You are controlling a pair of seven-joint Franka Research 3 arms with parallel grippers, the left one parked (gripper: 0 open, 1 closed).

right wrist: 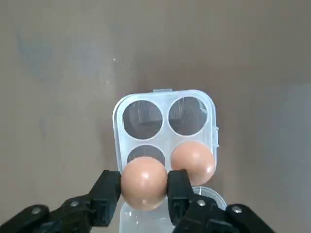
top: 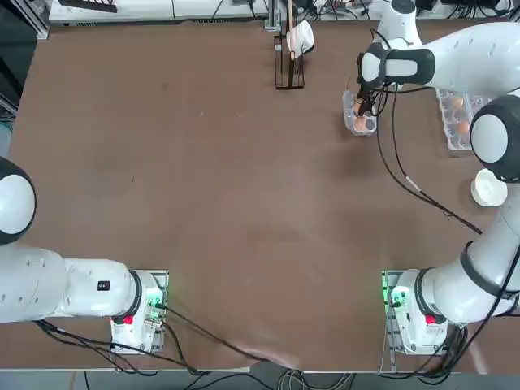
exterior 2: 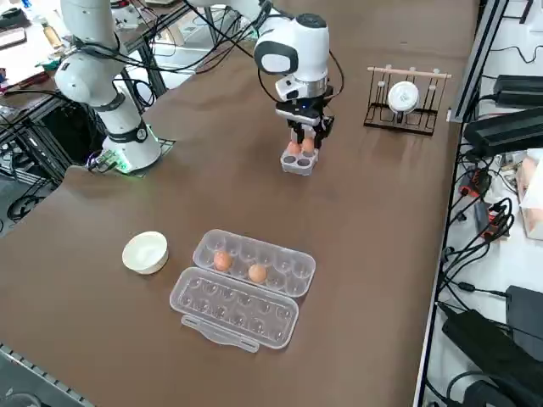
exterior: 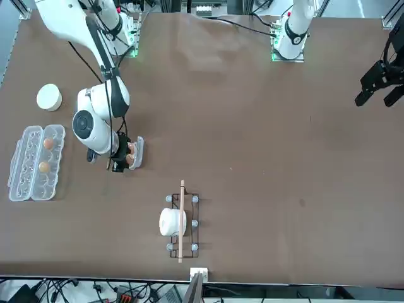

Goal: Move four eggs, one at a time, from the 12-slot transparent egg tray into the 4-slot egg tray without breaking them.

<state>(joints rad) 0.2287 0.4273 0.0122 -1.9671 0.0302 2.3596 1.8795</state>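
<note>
So on the table there's four small orange-brown oval eggs (right wrist: 144, 183), two clear plastic egg cartons (exterior 2: 246, 292), one round white bowl (exterior 2: 145, 253) and one dark wire rack with a wooden top bar (exterior 2: 405, 100), basically.

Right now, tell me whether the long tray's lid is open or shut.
Open: the lid lies flat beside the cups.
</note>
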